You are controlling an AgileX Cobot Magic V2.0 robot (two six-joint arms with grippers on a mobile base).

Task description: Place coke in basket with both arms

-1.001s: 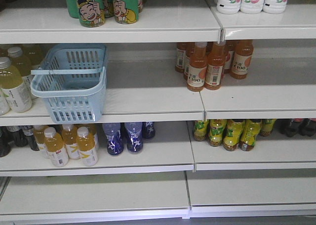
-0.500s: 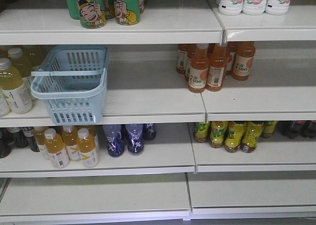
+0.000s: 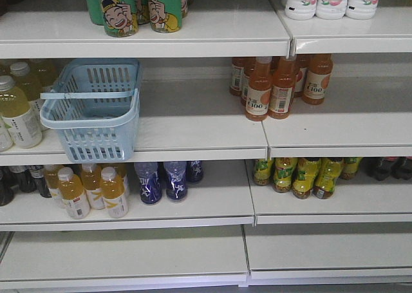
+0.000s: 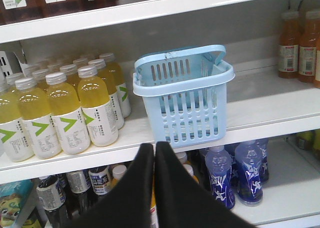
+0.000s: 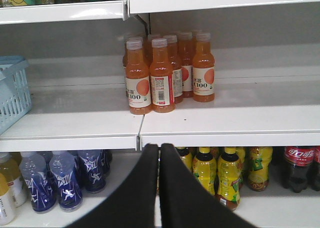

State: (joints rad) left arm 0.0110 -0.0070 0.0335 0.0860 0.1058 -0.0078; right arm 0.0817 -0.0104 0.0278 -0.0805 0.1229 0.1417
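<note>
The only cola in sight is a pair of dark cola bottles (image 5: 299,168) with red labels. They stand upright at the far right of the lower shelf, below and well to the right of the right gripper (image 5: 159,149). They are the coke meant for the basket.

The light blue basket (image 3: 90,113) stands upright at the front edge of the middle shelf (image 3: 193,132), its mouth facing up and one thin handle lying across the top. In the left wrist view it sits above and slightly right of the left gripper (image 4: 154,147), just beside the rows of yellow drink bottles (image 4: 65,107). In the right wrist view only its slotted side shows, at the far left edge and well apart from the orange drink bottles (image 5: 165,72) that fill the centre. The left arm is therefore the nearer one to the basket.

Both grippers have their black fingers pressed together with nothing between them. Neither touches a shelf or a bottle.

The likely next need is to reach for a coke bottle on the right arm's side, where the cola stock stands.
</note>
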